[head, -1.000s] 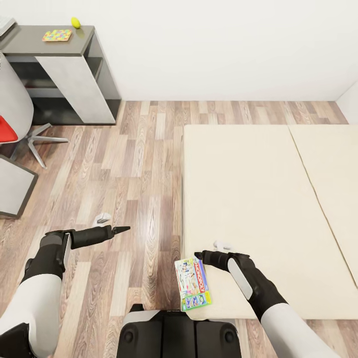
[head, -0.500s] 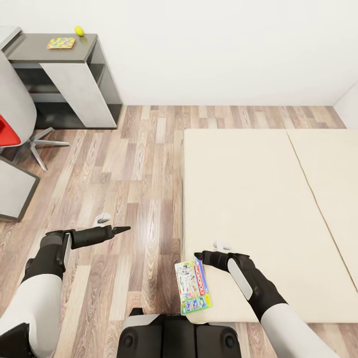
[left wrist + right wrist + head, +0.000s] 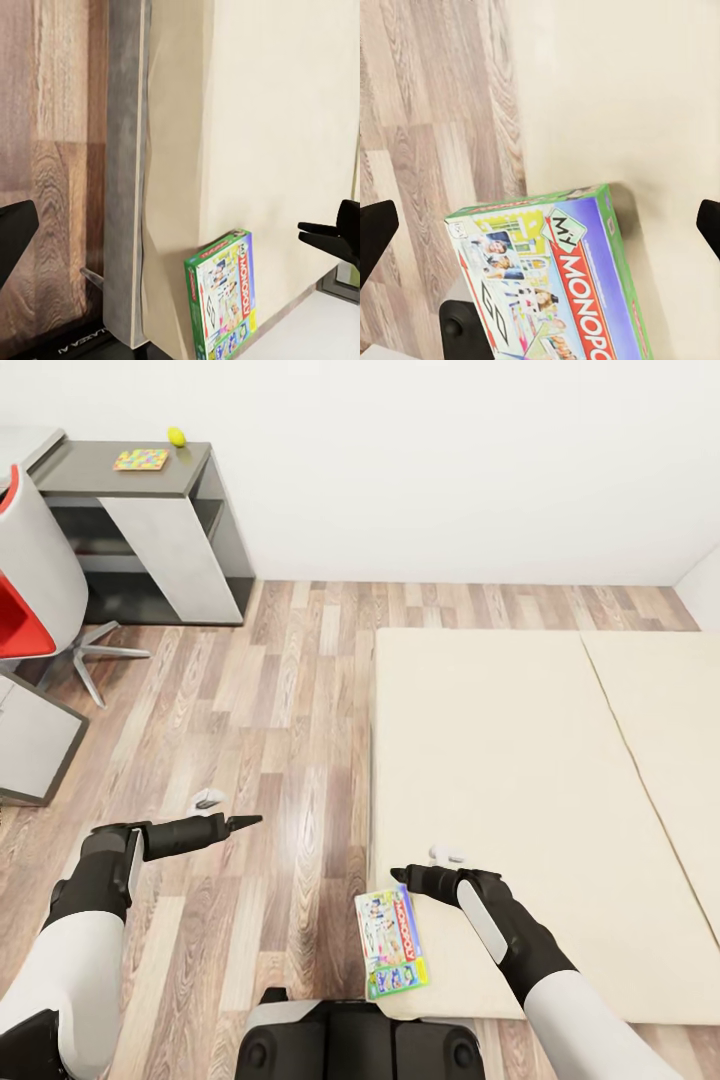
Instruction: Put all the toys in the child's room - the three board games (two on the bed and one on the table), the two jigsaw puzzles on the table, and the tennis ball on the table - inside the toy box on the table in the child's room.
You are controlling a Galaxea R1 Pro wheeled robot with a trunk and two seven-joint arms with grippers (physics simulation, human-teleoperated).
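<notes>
So we're parked at the near corner of the bed (image 3: 520, 760), looking down over both arms. The Monopoly box (image 3: 392, 942) lies flat on the beige mattress right at that near-left corner, long side running away from us, its left edge about level with the mattress edge.

Our right gripper (image 3: 404, 876) hovers just beside the far end of the box, not touching it. From the right wrist camera the box (image 3: 559, 281) sits between the two dark fingertips (image 3: 375, 229), which are spread wide with nothing between them but air.

Our left gripper (image 3: 245, 821) is out over the wood-plank floor (image 3: 270, 710), well apart from the bed, pointing right toward it. In the left wrist view we see both dark fingertips (image 3: 13, 234), spread wide with nothing held between them. That view also catches the box (image 3: 223, 294) and the grey bed frame (image 3: 121, 172).

Far left, the dark grey desk section (image 3: 125, 470) carries a jigsaw puzzle (image 3: 140, 459) and the yellow tennis ball (image 3: 176, 436) just beside it. A red chair (image 3: 25, 625) stands nearer, at the left edge.
</notes>
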